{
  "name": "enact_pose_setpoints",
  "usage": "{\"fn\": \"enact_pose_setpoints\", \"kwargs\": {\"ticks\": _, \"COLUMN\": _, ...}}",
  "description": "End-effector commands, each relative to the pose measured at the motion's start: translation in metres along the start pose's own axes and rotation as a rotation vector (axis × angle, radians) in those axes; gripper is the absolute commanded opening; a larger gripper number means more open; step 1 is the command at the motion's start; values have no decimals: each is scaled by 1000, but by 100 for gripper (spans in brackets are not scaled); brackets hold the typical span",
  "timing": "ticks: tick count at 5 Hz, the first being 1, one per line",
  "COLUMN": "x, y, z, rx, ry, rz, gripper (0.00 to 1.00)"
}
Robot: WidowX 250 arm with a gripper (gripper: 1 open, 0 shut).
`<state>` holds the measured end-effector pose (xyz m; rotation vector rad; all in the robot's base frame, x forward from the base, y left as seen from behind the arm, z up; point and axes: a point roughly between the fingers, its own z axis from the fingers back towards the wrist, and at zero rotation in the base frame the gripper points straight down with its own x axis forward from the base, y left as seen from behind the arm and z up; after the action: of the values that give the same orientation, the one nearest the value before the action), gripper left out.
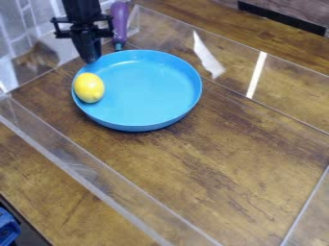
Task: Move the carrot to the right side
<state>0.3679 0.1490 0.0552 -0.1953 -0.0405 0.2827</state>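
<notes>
No carrot shows in the camera view. My black gripper [85, 56] points down at the back-left rim of a blue plate [152, 94], its fingers drawn together. Whether anything sits between the fingertips is hidden behind the rim. A round yellow fruit [88, 87] lies inside the plate at its left side, just below the gripper.
A purple object [121, 17] stands behind the plate, right of the gripper. The wooden table top [218, 163] lies under a clear sheet with raised edges at the left and front. White glare streaks cross the back right.
</notes>
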Motion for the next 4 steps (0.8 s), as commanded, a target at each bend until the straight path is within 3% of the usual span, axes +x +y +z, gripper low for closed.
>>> {"fn": "enact_pose_setpoints", "kwargs": {"ticks": 1, "x": 24, "y": -11, "z": 43, "rx": 35, "ry": -108, "rz": -108, "gripper": 0}}
{"fn": "enact_pose_setpoints", "kwargs": {"ticks": 2, "x": 34, "y": -11, "z": 46, "rx": 49, "ry": -105, "rz": -195, "gripper": 0}}
{"fn": "enact_pose_setpoints", "kwargs": {"ticks": 4, "x": 48, "y": 15, "z": 10, "rx": 73, "ry": -97, "rz": -136, "gripper": 0}}
